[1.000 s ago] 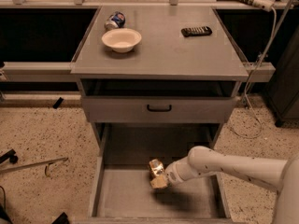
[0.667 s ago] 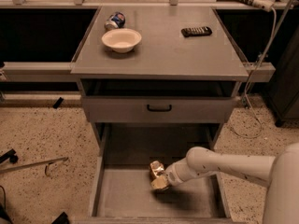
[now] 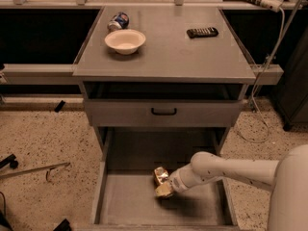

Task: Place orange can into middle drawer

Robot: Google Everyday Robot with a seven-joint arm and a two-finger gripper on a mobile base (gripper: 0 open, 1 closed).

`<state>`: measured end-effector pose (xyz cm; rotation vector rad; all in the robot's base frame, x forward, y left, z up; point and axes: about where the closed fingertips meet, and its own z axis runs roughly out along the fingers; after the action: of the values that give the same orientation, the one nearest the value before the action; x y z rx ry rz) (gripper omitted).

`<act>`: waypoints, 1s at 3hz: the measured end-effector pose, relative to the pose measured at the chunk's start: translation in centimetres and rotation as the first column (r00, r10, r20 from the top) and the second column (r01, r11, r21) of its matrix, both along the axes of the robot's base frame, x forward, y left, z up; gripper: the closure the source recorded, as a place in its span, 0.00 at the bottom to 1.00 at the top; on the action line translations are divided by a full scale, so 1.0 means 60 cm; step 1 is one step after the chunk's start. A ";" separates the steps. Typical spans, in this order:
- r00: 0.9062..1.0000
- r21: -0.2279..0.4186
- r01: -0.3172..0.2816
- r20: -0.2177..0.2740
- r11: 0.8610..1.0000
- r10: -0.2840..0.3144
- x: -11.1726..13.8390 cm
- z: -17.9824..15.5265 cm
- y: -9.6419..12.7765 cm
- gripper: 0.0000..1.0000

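Note:
The orange can (image 3: 161,181) is small and orange-gold with a shiny silver end. It is tilted just above the bare grey floor of the middle drawer (image 3: 126,203), which is pulled out at the bottom of the cabinet. My gripper (image 3: 167,185) reaches into the drawer from the right on a white arm and is shut on the can. The can hangs over the middle of the drawer floor, slightly right of centre.
The cabinet top (image 3: 168,52) holds a white bowl (image 3: 124,41), a blue-and-white can (image 3: 118,21) and a black remote (image 3: 202,32). A shut drawer front with a black handle (image 3: 163,111) sits above the open drawer. Speckled floor with cables lies on both sides.

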<state>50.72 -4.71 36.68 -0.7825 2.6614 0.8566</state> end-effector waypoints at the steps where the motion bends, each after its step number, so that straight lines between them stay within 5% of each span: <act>1: 1.000 0.000 0.000 0.000 1.000 0.000 0.000 0.000 0.000 0.82; 3: 1.000 0.000 0.000 0.000 1.000 0.000 0.000 0.000 0.000 0.36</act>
<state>50.72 -4.70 36.68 -0.7826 2.6615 0.8568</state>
